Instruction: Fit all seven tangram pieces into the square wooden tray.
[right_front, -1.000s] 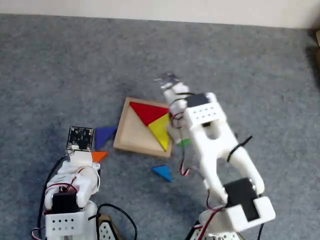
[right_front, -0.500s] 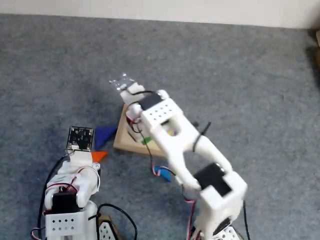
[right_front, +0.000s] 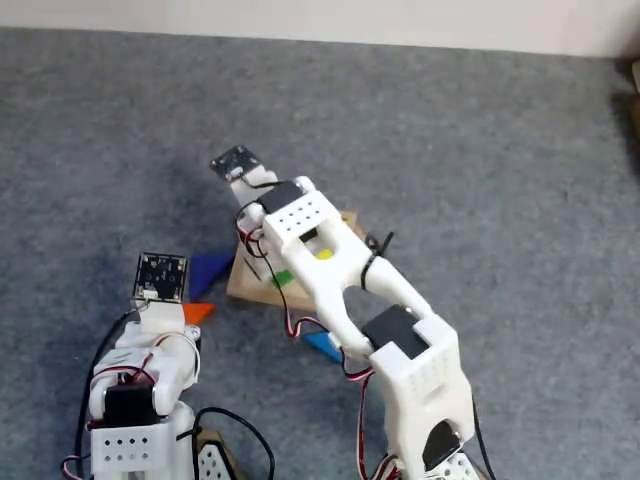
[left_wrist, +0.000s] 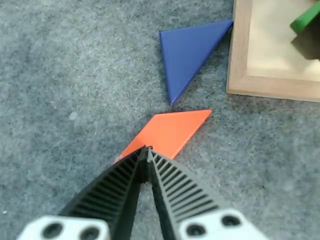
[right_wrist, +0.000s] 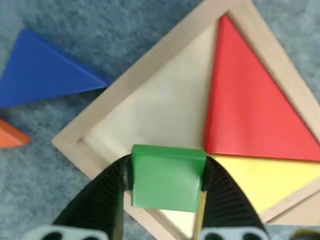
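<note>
The square wooden tray (right_wrist: 155, 112) holds a red triangle (right_wrist: 245, 115) and a yellow triangle (right_wrist: 265, 182); the rest of its floor is bare. My right gripper (right_wrist: 166, 190) is shut on a green square piece (right_wrist: 167, 167), held just above the tray's near left part, beside the red and yellow triangles. From above, the right arm covers most of the tray (right_front: 246, 285), with the green piece (right_front: 284, 278) under it. My left gripper (left_wrist: 145, 151) is shut, its tips at the edge of the orange parallelogram (left_wrist: 172, 131). A dark blue triangle (left_wrist: 189, 49) lies against the tray's left side.
A light blue triangle (right_front: 323, 344) lies on the grey carpet in front of the tray, beside the right arm. The dark blue triangle (right_front: 210, 268) and orange piece (right_front: 199, 312) sit left of the tray near the left arm's wrist camera (right_front: 160, 277). Open carpet lies behind.
The right arm has swung left across the tray with the green piece, from the tray's right edge to over its left part. The left arm has kept still.
</note>
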